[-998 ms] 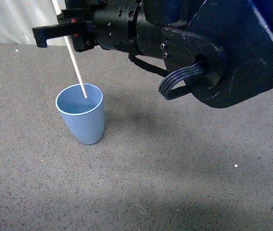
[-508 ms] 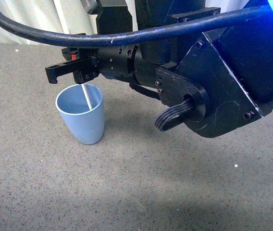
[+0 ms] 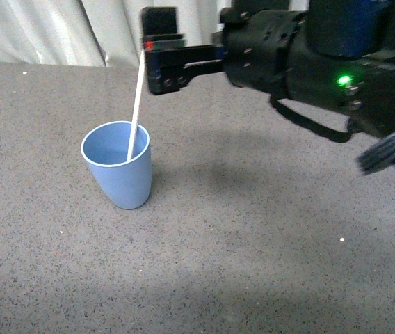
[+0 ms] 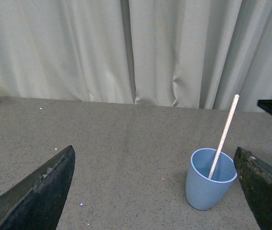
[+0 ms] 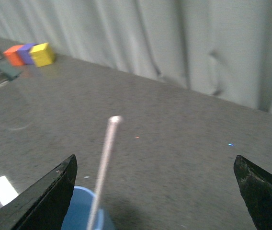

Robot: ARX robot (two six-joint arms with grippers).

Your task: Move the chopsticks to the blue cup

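Grey speckled desk [image 3: 253,264] up front, blue cup [image 3: 121,174] on it with the chopstick [image 3: 136,104] standing inside, leaning on the rim. Right end effector [image 3: 157,56] hangs spread wide by the stick's top, gripping nothing; left end effector [image 4: 155,191] is wide open and empty too. Pull away sloppy and a finger could clip the stick and topple the cup, I'd guess. Curtain [image 3: 44,31] behind, no readable writing anywhere.

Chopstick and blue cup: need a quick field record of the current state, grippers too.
chopstick: lower end inside the cup, tilted, upper end well above the rim
blue cup: upright on the table
right gripper: open, fingers spread either side of the stick, not touching
left gripper: open, empty, apart from the cup
task status: stick appears placed in cup
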